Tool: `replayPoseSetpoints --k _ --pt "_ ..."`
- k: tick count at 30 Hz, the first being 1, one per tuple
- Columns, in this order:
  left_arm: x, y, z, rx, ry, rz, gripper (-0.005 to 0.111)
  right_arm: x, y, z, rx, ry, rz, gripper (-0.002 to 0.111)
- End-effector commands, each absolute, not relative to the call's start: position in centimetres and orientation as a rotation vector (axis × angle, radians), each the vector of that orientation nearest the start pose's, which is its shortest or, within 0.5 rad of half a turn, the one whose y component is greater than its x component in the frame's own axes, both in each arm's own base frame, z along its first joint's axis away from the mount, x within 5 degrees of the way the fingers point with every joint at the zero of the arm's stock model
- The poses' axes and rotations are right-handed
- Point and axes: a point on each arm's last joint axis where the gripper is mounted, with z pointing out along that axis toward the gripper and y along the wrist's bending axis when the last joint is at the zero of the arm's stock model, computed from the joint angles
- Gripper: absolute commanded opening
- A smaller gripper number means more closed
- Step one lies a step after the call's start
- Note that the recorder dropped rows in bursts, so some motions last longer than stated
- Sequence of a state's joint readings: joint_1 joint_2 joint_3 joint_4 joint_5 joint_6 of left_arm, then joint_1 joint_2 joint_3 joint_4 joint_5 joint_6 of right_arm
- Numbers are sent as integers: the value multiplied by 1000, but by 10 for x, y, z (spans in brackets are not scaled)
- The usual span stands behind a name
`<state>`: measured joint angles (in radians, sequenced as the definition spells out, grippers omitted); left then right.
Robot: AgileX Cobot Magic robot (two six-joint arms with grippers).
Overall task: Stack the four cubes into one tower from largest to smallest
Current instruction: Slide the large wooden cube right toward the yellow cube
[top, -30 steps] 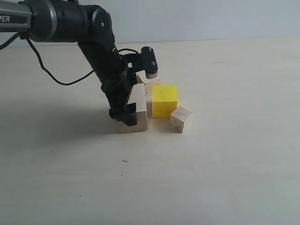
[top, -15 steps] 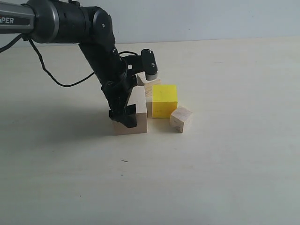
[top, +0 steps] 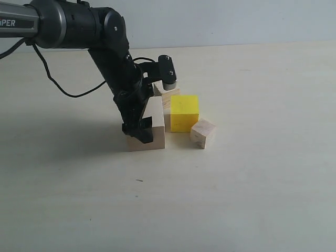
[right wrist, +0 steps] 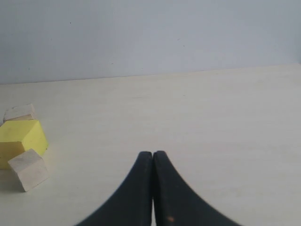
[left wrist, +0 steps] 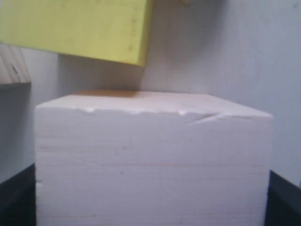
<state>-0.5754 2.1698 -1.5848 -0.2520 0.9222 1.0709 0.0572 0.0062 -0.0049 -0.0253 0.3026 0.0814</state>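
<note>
The large pale wood cube (top: 156,118) rests flat on the table, and my left gripper (top: 143,131) is shut on it, one finger on each side. In the left wrist view it (left wrist: 150,155) fills the space between my black fingers (left wrist: 16,200). Just to its right stands the yellow cube (top: 184,113) (left wrist: 80,28) (right wrist: 21,141). A small wood cube (top: 202,133) (right wrist: 28,169) lies turned at the yellow cube's front right corner. Another small wood cube (top: 167,95) (right wrist: 19,113) sits behind, partly hidden by my wrist. My right gripper (right wrist: 153,155) is shut and empty, outside the exterior view.
My left arm's black cable (top: 58,84) loops over the table to the left. The table's far edge meets a pale wall (top: 236,21) behind the cubes.
The large cube, tipped a little in my left gripper a second ago, now sits flat and slightly further left. Nothing has moved in the last half second.
</note>
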Motion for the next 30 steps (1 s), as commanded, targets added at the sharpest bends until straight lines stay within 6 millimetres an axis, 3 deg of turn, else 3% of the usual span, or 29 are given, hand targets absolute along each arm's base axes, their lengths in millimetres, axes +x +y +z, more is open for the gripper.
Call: replayPoseSetpoints --k 1,3,5,7,9,11,17,30 --pt "355 -252 136 2046 2155 -256 0 55 3 187 4 1773 78 0" --pt "355 -252 136 2047 2155 -256 5 55 3 187 4 1773 78 0" --pt "355 -252 136 2047 2155 -256 20 55 3 187 4 1773 78 0" --pt "355 -253 136 2034 2160 -254 43 55 3 187 4 1773 78 0" --pt "358 -254 136 1995 2164 -243 75 55 3 187 4 1773 78 0" --pt "359 -254 137 1982 2156 -237 90 55 3 187 4 1773 78 0" --pt "359 -255 137 1952 2179 -240 100 55 3 187 4 1773 78 0" --pt "359 -255 137 1940 2192 -242 100 55 3 187 4 1773 78 0"
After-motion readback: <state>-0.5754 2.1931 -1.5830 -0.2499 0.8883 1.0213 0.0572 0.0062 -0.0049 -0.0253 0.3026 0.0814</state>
